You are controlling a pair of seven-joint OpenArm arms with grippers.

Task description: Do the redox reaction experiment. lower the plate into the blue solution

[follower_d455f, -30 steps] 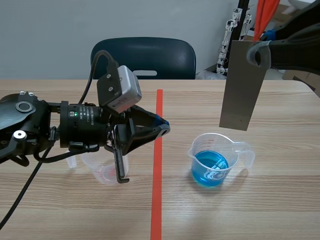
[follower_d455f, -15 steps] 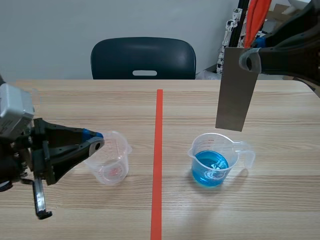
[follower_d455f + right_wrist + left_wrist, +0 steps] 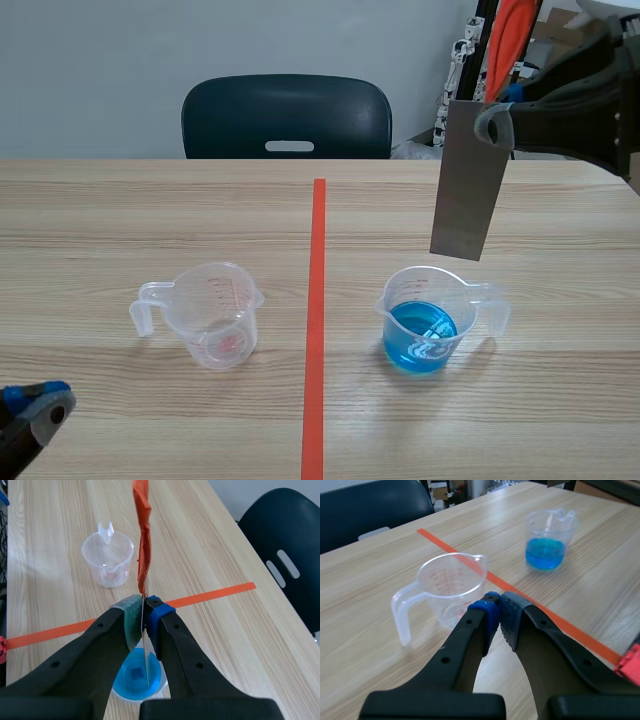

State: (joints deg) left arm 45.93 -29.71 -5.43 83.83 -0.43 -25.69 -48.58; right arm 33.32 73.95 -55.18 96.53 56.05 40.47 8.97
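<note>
Our right end effector (image 3: 144, 611) clamps the grey plate (image 3: 465, 195) above the blue solution (image 3: 420, 335); lowered off-centre, it could strike the rim of the cup (image 3: 452, 285) and spill.

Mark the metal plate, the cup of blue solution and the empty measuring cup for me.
metal plate (image 3: 462, 195): scene view, middle of its flat face.
cup of blue solution (image 3: 422, 325): scene view, front wall over the liquid.
empty measuring cup (image 3: 215, 315): scene view, front wall of its body.
</note>
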